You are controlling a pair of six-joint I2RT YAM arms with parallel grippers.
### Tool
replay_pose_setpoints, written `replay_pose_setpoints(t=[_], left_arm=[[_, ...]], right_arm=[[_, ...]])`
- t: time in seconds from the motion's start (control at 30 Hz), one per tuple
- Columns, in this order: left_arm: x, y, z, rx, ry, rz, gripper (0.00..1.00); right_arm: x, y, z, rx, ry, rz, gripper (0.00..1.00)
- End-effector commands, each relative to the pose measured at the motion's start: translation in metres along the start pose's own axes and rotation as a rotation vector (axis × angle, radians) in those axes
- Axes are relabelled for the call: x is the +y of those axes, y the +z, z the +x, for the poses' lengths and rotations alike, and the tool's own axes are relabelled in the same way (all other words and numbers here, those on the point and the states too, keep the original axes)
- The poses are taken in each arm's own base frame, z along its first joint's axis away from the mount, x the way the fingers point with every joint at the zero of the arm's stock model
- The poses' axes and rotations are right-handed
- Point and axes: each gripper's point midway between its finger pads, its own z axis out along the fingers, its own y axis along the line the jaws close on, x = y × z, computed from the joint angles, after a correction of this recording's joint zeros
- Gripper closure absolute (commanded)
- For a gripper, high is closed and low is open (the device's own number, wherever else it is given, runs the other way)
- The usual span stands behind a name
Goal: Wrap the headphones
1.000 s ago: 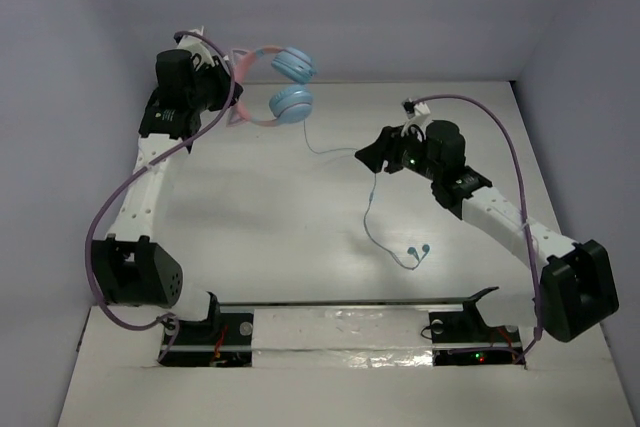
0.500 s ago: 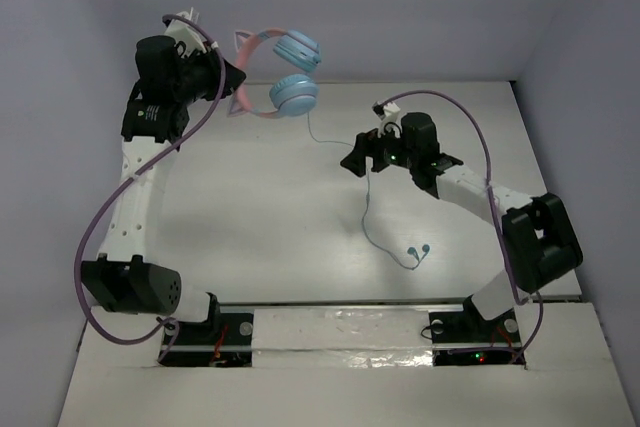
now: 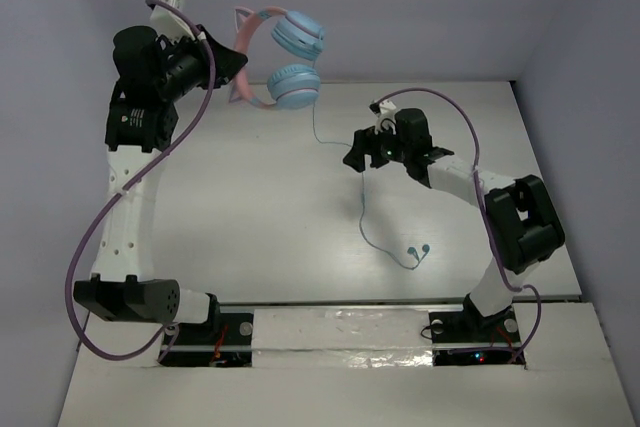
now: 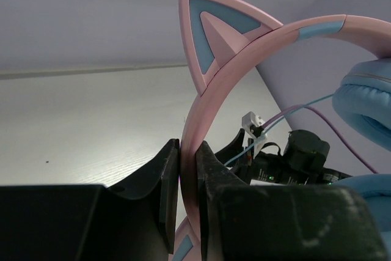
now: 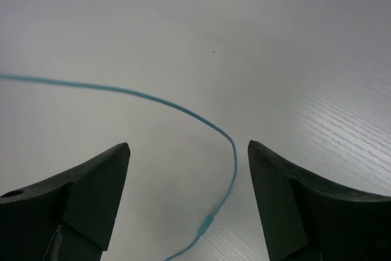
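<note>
My left gripper (image 3: 222, 65) is shut on the pink headband (image 4: 211, 111) of the headphones (image 3: 280, 59) and holds them in the air at the back left. The light-blue ear cups (image 3: 294, 85) hang to the right of the gripper. The thin pale-blue cable (image 3: 364, 209) runs down from the cups, across the table, to its earbud end (image 3: 417, 252) near the front, right of the middle. My right gripper (image 3: 355, 159) is open just above the table, with the cable (image 5: 183, 109) lying between its fingers (image 5: 91, 181), untouched.
Purple arm cables (image 3: 130, 177) loop along both arms. The grey back wall (image 3: 420, 7) stands close behind the headphones. A white ledge (image 3: 340, 327) with the arm bases runs along the near edge.
My left gripper has lifted the headphones higher and slightly back. My right arm has folded in, its gripper moving left over the cable. The cable now hangs more taut.
</note>
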Motion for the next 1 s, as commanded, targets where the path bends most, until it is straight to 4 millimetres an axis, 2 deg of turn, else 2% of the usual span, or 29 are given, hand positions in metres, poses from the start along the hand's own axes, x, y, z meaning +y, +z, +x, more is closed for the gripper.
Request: replay_pose_setpoints(t=[0.0, 0.07, 0.13, 0.37, 0.5, 0.63, 0.7, 0.77, 0.9, 0.97], left_arm=[[-0.045, -0.026, -0.047, -0.14, 0.046, 0.111, 1.0], [-0.044, -0.025, -0.049, -0.142, 0.045, 0.102, 1.0], [-0.046, -0.027, -0.051, -0.149, 0.045, 0.106, 1.0], [-0.066, -0.036, -0.071, -0.196, 0.044, 0.155, 1.0], [-0.075, -0.04, -0.085, -0.225, 0.042, 0.166, 1.0], [-0.077, -0.038, -0.088, -0.232, 0.023, 0.176, 1.0], [-0.074, -0.036, -0.091, -0.237, 0.01, 0.179, 1.0], [-0.076, -0.035, -0.092, -0.236, 0.004, 0.191, 1.0], [-0.077, -0.031, -0.097, -0.244, -0.003, 0.196, 1.0], [-0.073, -0.032, -0.102, -0.257, -0.002, 0.185, 1.0]], right_arm=[[-0.012, 0.004, -0.013, -0.058, 0.0, 0.056, 0.17], [-0.008, 0.002, -0.019, -0.094, 0.018, 0.043, 0.18], [-0.002, 0.003, -0.013, -0.095, 0.044, 0.008, 0.21], [-0.003, 0.01, 0.02, -0.087, 0.185, -0.012, 0.3], [0.001, 0.005, 0.03, -0.102, 0.251, -0.02, 0.3], [0.003, 0.004, 0.041, -0.097, 0.304, -0.029, 0.3], [0.008, 0.001, 0.053, -0.081, 0.337, -0.055, 0.29], [0.022, 0.001, 0.057, -0.082, 0.332, -0.086, 0.28], [0.039, 0.006, 0.072, -0.047, 0.333, -0.098, 0.27], [0.035, 0.008, 0.077, -0.045, 0.366, -0.075, 0.28]])
